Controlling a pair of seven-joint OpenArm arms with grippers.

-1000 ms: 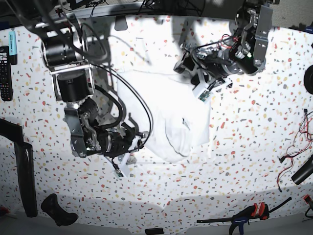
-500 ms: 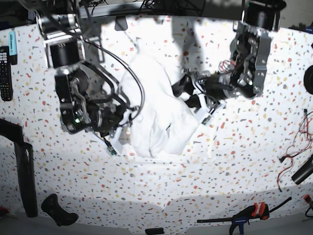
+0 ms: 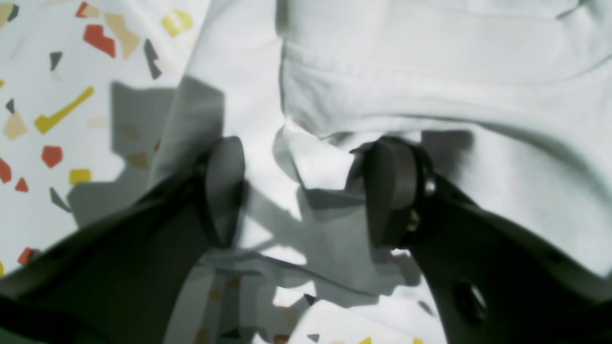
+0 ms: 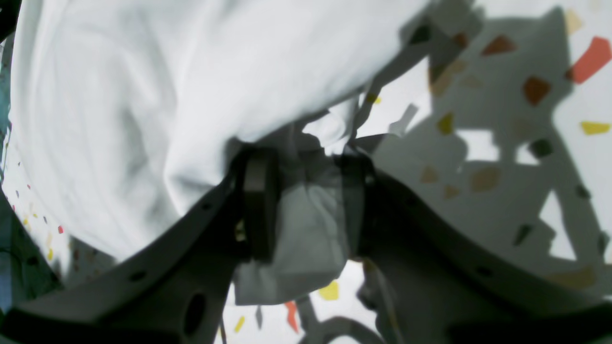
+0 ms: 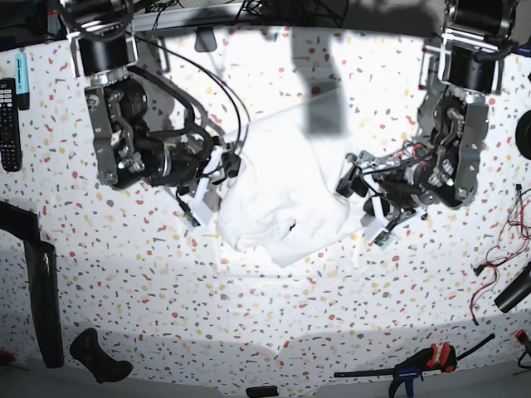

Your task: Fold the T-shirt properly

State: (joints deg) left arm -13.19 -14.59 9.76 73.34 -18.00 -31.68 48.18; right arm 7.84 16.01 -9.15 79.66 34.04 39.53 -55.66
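Across the middle of the speckled desk [image 5: 274, 290] I see the T-shirt [image 5: 286, 186] bunched into a rumpled white heap between my two arms, one corner reaching up toward the far edge; on the base view's right my left gripper [image 3: 306, 191] stands spread wide at the shirt's edge, its two dark fingers [image 3: 389, 191] well apart with a loose fold of cloth lying between them but not pinched, so I read it as released; on that view's left my right gripper [image 4: 303, 205] is clenched on a wad of the shirt, grey shaded fabric packed between its fingers [image 4: 256, 205] and hanging below them, the rest of the cloth billowing away above; from overhead that gripper sits at the shirt's left edge, touching it; a remote control [image 5: 8, 124] lies at the desk's left border, a black and orange clamp [image 5: 419, 365] lies at the near right edge, and red wires [image 5: 498, 265] trail along the right side.
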